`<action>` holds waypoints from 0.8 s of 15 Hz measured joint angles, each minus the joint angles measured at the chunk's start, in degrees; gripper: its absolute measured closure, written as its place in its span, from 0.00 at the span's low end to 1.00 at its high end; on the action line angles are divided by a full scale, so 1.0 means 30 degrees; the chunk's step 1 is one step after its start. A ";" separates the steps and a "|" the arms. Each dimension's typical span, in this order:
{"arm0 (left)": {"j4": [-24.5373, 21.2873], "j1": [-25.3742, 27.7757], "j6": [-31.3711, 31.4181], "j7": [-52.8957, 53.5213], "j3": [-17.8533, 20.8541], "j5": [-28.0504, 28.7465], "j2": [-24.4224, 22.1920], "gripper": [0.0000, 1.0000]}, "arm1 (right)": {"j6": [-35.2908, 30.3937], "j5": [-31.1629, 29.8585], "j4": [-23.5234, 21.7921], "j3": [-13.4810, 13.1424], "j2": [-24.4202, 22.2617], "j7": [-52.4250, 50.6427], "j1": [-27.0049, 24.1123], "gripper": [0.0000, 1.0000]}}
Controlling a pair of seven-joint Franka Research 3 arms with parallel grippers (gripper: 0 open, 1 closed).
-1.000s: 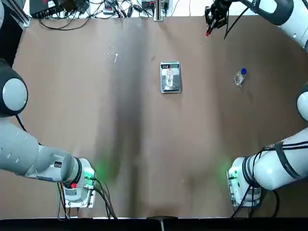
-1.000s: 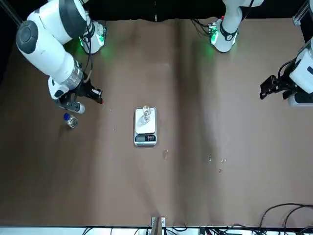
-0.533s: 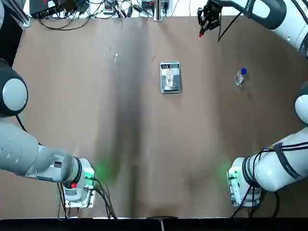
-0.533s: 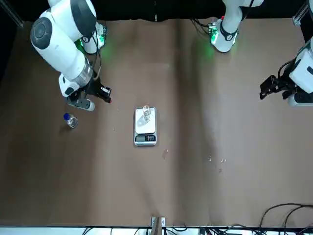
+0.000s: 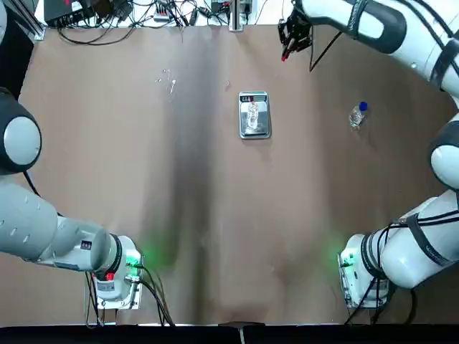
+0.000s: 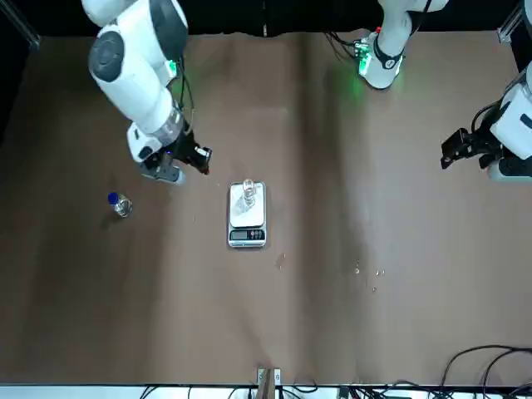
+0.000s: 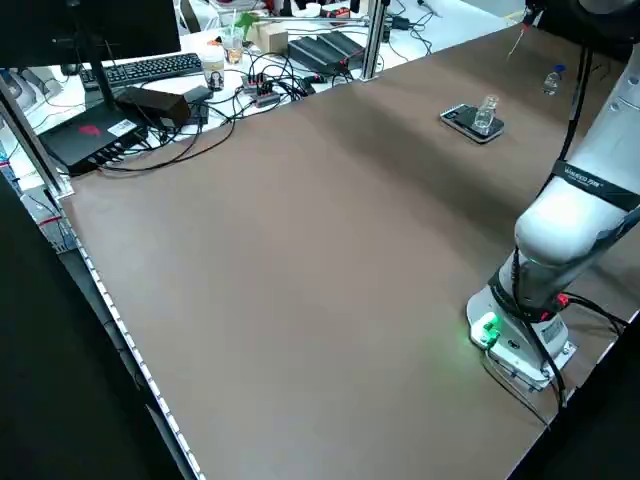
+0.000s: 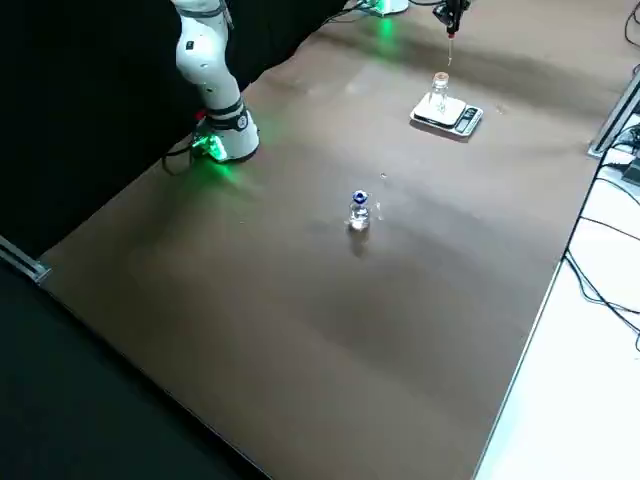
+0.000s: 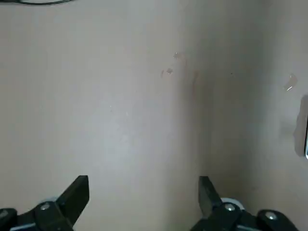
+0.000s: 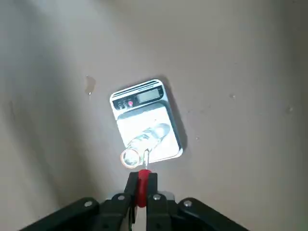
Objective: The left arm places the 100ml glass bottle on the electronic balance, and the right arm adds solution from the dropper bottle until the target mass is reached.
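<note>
Top view: glass bottle standing on balance; dropper bottle standing apart.
Left wrist view: my left gripper waiting, fingers apart.
Right wrist view: my right gripper clamping the red dropper bulb; no writing legible.

there are two robot arms, one left arm and one right arm, and two grippers, one left gripper and one right gripper. there is one electronic balance, one plain glass bottle, one blue-collared dropper bottle and one red-topped dropper. beyond the table there are one monitor, one keyboard and two cups.
</note>
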 joint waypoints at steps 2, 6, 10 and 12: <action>-0.0037 0.0000 0.0000 0.0000 -0.0004 0.0000 0.0001 0.00 | 0.0527 0.0000 0.0051 0.0003 0.0294 0.0296 0.0523 0.89; -0.0066 -0.0005 0.0000 0.0000 -0.0070 0.0000 0.0004 0.00 | 0.1070 0.0000 0.0198 0.0002 0.1082 0.0941 0.1410 0.89; -0.0122 -0.0004 0.0000 0.0000 -0.0071 0.0000 0.0007 0.00 | 0.1866 -0.0001 0.0622 0.0000 0.2157 0.1310 0.1905 0.89; -0.0131 -0.0002 0.0000 0.0000 -0.0072 0.0000 0.0007 0.00 | 0.2221 -0.0003 0.0770 0.0002 0.2589 0.1588 0.2135 0.89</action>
